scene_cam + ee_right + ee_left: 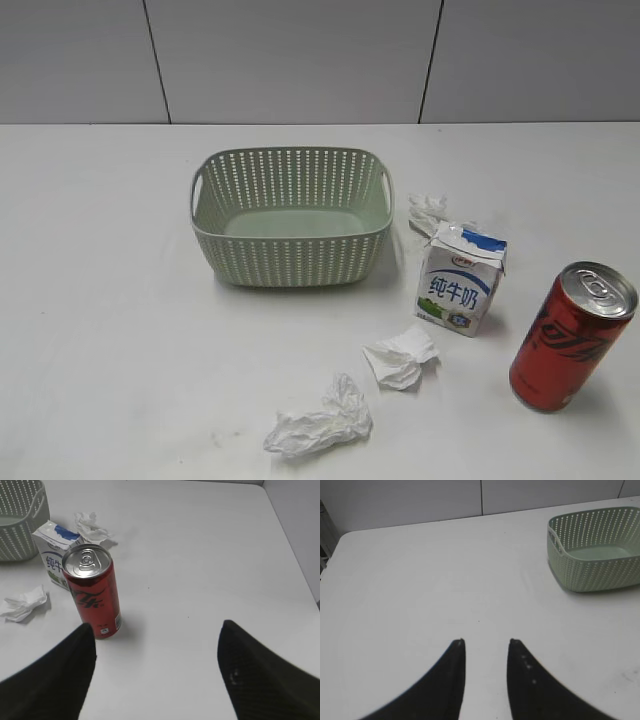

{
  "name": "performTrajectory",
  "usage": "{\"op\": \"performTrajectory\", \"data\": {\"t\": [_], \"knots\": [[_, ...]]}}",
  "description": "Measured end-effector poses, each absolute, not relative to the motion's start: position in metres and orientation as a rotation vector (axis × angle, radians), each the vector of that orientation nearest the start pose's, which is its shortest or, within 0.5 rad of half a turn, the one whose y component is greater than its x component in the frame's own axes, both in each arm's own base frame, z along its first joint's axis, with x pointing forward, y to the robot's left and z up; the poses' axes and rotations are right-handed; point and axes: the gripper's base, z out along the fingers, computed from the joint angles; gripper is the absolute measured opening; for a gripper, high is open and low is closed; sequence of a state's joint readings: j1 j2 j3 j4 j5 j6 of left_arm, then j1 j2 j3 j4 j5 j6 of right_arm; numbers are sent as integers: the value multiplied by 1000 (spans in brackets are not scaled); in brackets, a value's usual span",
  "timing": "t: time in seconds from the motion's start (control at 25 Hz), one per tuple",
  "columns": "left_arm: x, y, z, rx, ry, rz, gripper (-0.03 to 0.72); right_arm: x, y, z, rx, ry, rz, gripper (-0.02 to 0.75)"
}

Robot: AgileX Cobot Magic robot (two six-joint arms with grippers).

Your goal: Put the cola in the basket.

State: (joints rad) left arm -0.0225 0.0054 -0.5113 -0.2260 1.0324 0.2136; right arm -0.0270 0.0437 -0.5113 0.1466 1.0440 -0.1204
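Cola (571, 337) stands upright, pull-tab top up, right of basket (290, 216).

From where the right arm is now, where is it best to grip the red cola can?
Probably its smooth round middle: the cola can stands upright and apart from the milk carton. Come from the right gripper side, sliding left; its fingers are open wide enough.

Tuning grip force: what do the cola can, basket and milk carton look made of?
Cola: looks like thin aluminium, glossy red wall, bare silver pull-tab top.
Basket: apparently moulded plastic, matte pale green, perforated woven-look sides.
Milk carton: likely coated paperboard, printed white and blue, folded gable top.
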Motion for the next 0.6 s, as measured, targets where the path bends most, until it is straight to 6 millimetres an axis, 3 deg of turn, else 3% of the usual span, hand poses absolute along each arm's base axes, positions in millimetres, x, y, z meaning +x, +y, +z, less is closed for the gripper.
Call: {"op": "performTrajectory", "data": {"t": [0.28, 0.6], "knots": [[-6, -17, 284, 242, 1978, -146, 232, 32, 12, 284, -87, 2237, 131, 615], [-6, -17, 284, 242, 1978, -146, 232, 74, 12, 301, -29, 2426, 184, 614]]}}
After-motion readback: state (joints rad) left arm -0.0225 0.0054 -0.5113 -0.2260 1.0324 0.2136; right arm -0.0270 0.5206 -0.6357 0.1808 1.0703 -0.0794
